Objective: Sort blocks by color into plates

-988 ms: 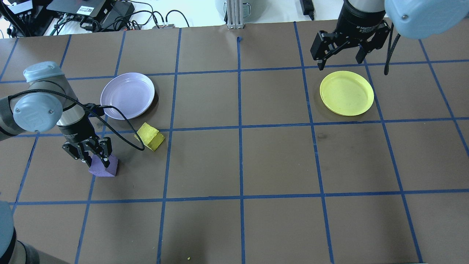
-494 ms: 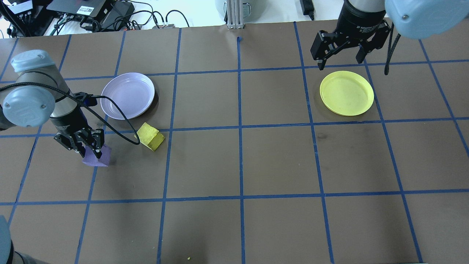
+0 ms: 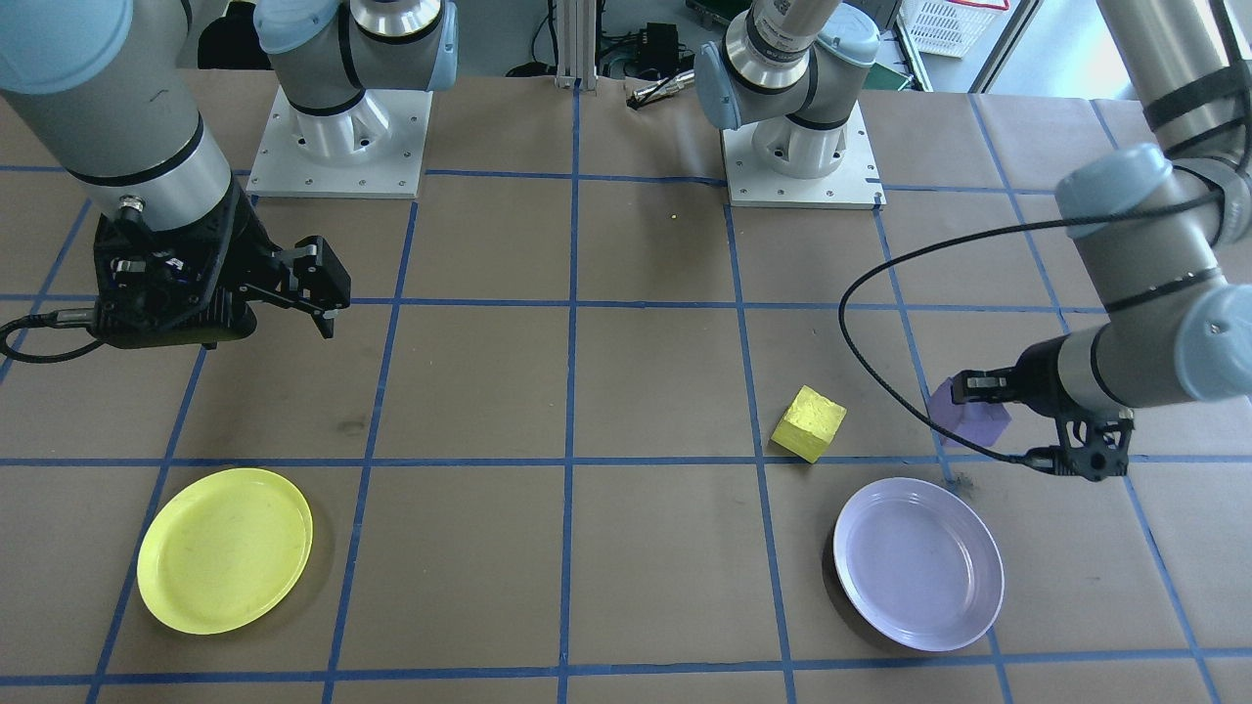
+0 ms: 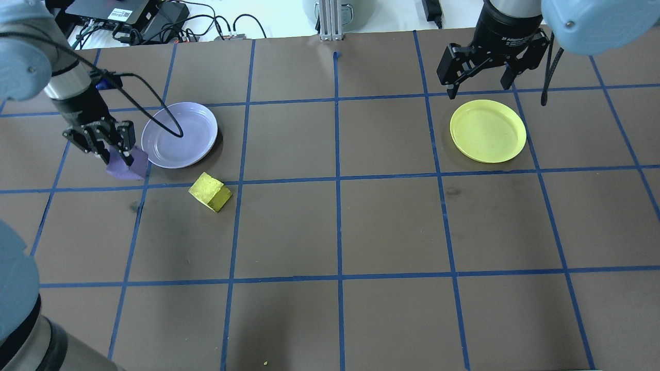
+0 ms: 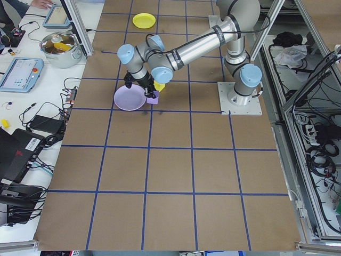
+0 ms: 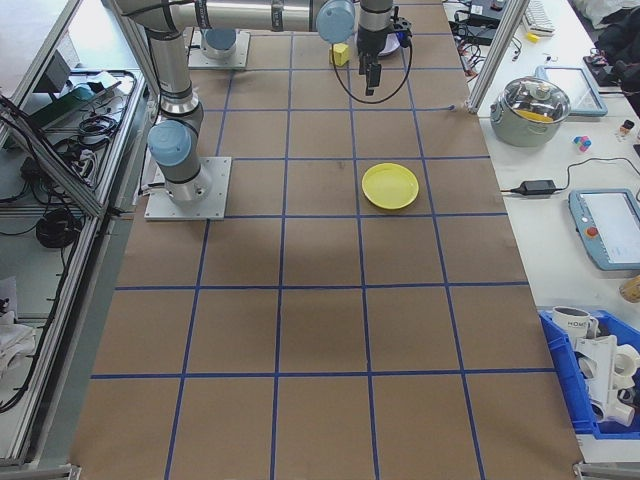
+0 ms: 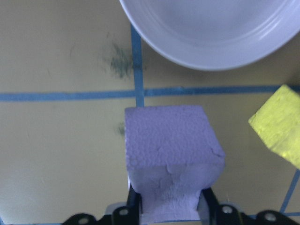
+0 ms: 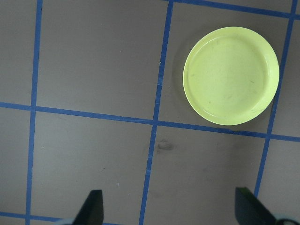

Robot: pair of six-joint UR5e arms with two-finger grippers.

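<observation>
My left gripper (image 4: 114,152) is shut on the pale purple block (image 4: 125,166) and holds it above the table, just left of the lavender plate (image 4: 191,139). In the left wrist view the purple block (image 7: 173,150) sits between the jaws, with the lavender plate (image 7: 211,28) ahead. The yellow block (image 4: 210,191) lies on the table in front of that plate. My right gripper (image 4: 479,88) hangs open and empty behind the yellow plate (image 4: 488,131). From the right wrist view the yellow plate (image 8: 230,75) is bare.
Blue tape lines grid the brown table. Cables and electronics (image 4: 129,15) lie beyond the far edge. The left arm's black cable (image 4: 165,116) loops over the lavender plate. A small yellow crumb (image 4: 265,363) rests near the front edge.
My left gripper has lifted the purple block and carried it away from the front edge, to beside the lavender plate. The yellow block and the right arm have not moved.
</observation>
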